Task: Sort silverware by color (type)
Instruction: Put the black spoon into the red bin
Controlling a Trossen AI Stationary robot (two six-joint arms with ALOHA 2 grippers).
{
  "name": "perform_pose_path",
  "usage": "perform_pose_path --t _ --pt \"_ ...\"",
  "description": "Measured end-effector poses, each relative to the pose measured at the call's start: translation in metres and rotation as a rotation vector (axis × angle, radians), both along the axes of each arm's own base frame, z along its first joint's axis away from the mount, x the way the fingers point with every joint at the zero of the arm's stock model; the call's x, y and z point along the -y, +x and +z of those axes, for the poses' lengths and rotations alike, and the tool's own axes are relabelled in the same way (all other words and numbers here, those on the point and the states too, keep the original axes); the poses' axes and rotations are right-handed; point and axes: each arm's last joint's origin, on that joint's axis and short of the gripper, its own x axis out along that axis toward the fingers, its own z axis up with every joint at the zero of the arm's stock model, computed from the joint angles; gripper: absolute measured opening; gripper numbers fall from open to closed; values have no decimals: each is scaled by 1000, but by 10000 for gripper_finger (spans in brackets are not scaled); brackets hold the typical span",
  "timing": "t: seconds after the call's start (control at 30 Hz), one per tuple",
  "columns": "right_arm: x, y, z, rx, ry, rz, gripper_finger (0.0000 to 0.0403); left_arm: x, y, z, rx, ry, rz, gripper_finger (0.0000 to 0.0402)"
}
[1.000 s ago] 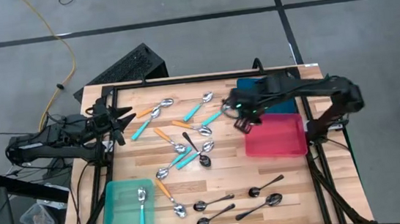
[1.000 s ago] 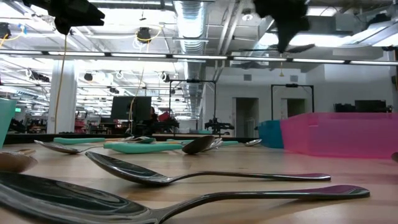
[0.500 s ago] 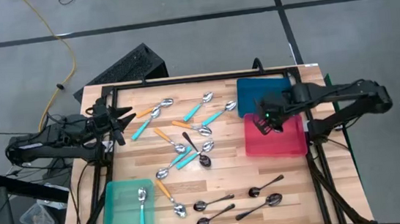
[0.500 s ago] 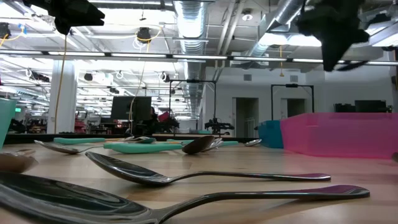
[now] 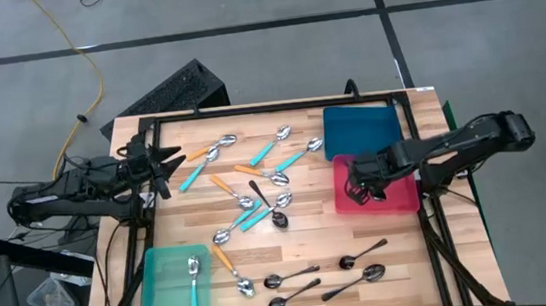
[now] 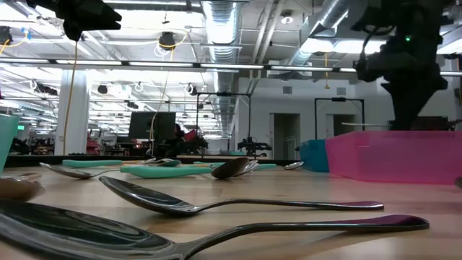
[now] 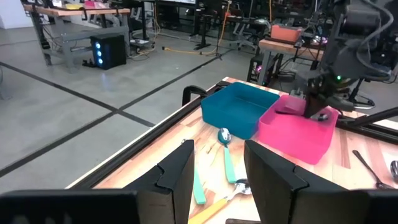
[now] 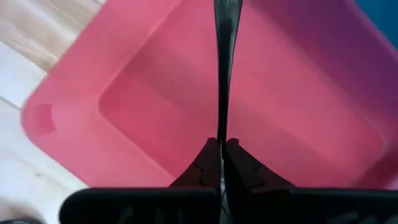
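Note:
Several spoons [image 5: 252, 189] with teal or orange handles lie scattered flat on the middle of the table. Several all-dark spoons [image 5: 317, 273] lie near the near edge. My right gripper [image 5: 361, 183] is over the pink bin [image 5: 400, 197], shut on a dark spoon [image 8: 225, 62]. In the low view my right gripper [image 6: 406, 87] reaches down toward the pink bin's [image 6: 390, 155] rim. My left gripper [image 7: 217, 180] hovers open at the table's left far corner, touching nothing. My right gripper pinches a thin dark spoon by its handle [image 8: 224, 127] between the two fingers. The handle runs straight on beyond the fingertips, seen edge-on, over the pink bin's floor [image 8: 155, 106]. The spoon is lifted clear of the table; its bowl end is out of view.
A blue bin [image 5: 361, 127] stands against the pink one on its far side. A teal bin [image 5: 159, 303] at the near left corner holds a teal-handled spoon [image 5: 193, 283]. A black frame [image 5: 269, 106] borders the table. Bare wood lies between the spoons and the pink bin.
My right gripper has moved a little toward the right edge and the near edge, and down to the pink bin, staying shut. My left arm has kept still.

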Motion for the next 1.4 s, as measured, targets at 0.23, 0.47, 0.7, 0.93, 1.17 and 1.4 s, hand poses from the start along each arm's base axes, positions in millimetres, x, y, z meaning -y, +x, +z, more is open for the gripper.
perform_pose_path --t 0.23,0.47,0.7,0.93,1.17,1.4 --pt "-3 -5 -21 -6 24 26 22 0 0 0 0 0 1 124" --pt "-3 -7 -38 14 48 29 22 0 0 0 0 0 2 124" --pt "-3 -11 -47 2 49 21 36 0 0 0 0 0 2 124" --pt "-3 -12 -48 -2 48 21 40 0 0 0 0 0 2 124" --pt "-3 -11 -51 -17 47 20 41 0 0 0 0 0 3 124" --pt "-3 -5 -62 -73 41 17 42 0 0 0 0 0 3 124"
